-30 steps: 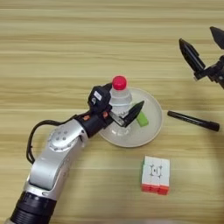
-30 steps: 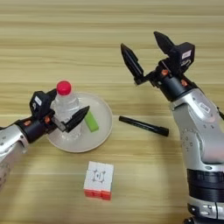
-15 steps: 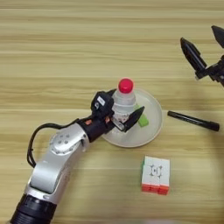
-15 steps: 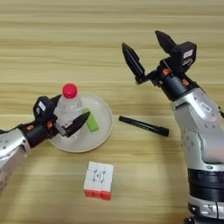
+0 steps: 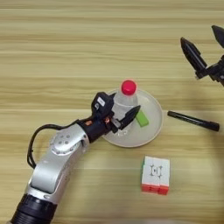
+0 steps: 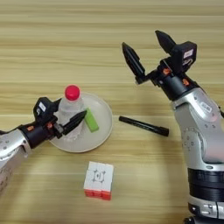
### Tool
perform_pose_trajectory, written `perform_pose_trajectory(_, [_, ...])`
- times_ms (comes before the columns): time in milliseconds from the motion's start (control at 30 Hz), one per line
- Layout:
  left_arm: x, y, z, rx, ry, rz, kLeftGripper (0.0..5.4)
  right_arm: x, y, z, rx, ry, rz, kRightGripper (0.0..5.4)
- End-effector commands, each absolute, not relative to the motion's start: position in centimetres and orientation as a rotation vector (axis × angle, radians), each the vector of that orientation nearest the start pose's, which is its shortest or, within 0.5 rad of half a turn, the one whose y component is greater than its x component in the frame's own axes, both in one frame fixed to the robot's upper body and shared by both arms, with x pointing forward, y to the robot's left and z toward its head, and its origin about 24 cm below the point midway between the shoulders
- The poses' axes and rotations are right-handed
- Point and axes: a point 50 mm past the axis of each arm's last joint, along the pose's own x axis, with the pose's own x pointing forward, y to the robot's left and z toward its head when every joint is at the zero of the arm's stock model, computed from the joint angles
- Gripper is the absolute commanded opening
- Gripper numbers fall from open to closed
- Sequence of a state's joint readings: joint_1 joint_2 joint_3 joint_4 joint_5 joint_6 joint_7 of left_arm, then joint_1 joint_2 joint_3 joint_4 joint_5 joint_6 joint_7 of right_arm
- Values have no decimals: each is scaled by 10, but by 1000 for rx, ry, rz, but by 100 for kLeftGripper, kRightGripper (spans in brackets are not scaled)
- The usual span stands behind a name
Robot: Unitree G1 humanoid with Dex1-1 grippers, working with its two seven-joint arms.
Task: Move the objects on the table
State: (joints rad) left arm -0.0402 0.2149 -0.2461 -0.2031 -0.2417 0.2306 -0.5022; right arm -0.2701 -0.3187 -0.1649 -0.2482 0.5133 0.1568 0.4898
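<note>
The clear bottle with a red cap stands upright at the left part of a white plate. My left gripper is shut on the bottle's body, one finger in front and the other behind it. The puzzle cube, white face up, lies on the table in front of the plate, apart from both grippers. Far to the right, my right gripper hangs open above the table with nothing between its fingers.
A green block lies in the plate just right of the bottle. A black pen lies on the table right of the plate, below the right gripper.
My left gripper has closed on the bottle and shifted it a little to the right over the plate, nearer the green block. The right arm has barely moved.
</note>
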Motion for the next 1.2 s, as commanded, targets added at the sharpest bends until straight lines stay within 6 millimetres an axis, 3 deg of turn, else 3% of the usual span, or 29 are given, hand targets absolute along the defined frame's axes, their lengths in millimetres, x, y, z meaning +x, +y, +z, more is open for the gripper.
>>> perform_pose_trajectory(33, [239,96,64,-12,79,-802,328,275,-184,184,75,-453,550,540])
perform_pose_trajectory(700, [254,109,78,-35,-10,-683,325,280,-186,172,-13,-425,482,540])
perform_pose_trajectory(1200, [282,147,116,-76,-203,-415,318,285,-185,153,-154,-400,406,540])
